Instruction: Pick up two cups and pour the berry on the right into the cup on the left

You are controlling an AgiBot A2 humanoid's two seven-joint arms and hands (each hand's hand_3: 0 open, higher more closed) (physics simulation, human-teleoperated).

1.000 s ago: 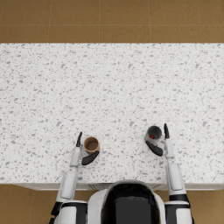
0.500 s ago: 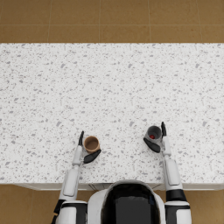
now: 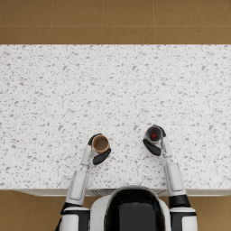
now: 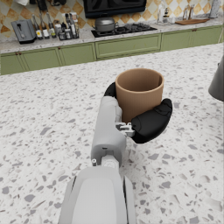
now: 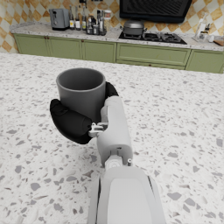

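Berry inside grey cup, right fingers clamped round it; brown cup likewise in left fingers.

The left hand wraps the lower part of the brown cup, so the cup's base and whether it touches the counter cannot be told. The grey cup likewise has its base covered by the right hand, and its rim hides the berry from the right wrist view. Beside the brown cup, a grey shape is cut off by the picture's edge.
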